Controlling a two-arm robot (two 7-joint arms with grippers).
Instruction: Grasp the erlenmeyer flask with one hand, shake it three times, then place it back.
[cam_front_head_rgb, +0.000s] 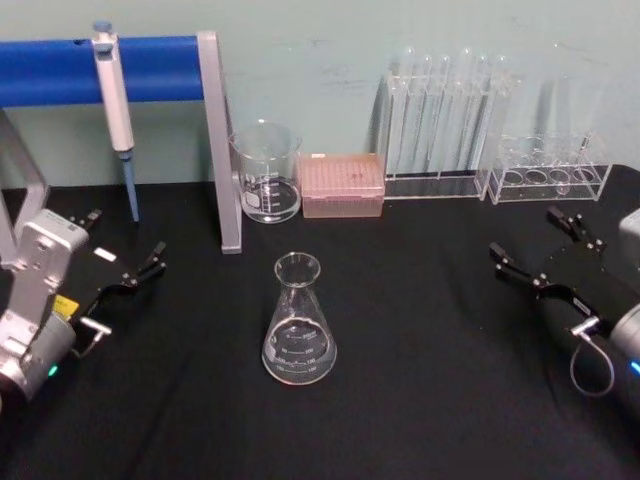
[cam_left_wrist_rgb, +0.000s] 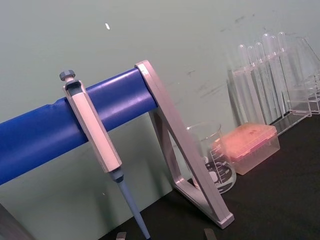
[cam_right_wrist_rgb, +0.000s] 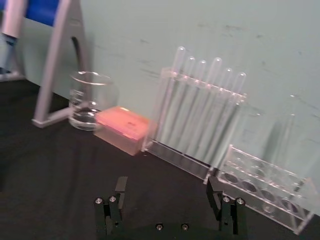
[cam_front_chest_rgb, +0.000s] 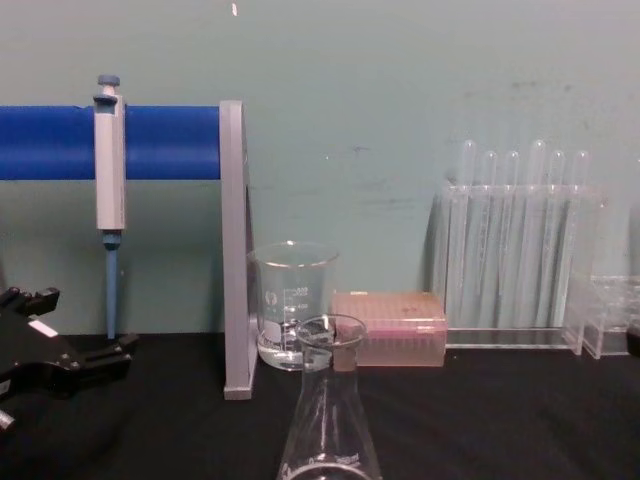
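Note:
The erlenmeyer flask (cam_front_head_rgb: 299, 325) stands upright on the black tabletop, near the middle and in front of the other glassware. Its neck rises at the bottom centre of the chest view (cam_front_chest_rgb: 328, 410). My left gripper (cam_front_head_rgb: 125, 240), the hand with a white label and a silver wrist, hovers open at the left, well clear of the flask; it also shows at the chest view's left edge (cam_front_chest_rgb: 80, 322). My right gripper (cam_front_head_rgb: 527, 233) is open at the right, also apart from the flask. In the right wrist view its fingers (cam_right_wrist_rgb: 120, 187) are spread wide with nothing between them.
A glass beaker (cam_front_head_rgb: 266, 172) and a pink tip box (cam_front_head_rgb: 342, 185) sit behind the flask. Test tubes stand in a clear rack (cam_front_head_rgb: 440, 130), beside a lower rack (cam_front_head_rgb: 548, 170). A pipette (cam_front_head_rgb: 115, 100) hangs on the blue-barred stand (cam_front_head_rgb: 220, 140) at the back left.

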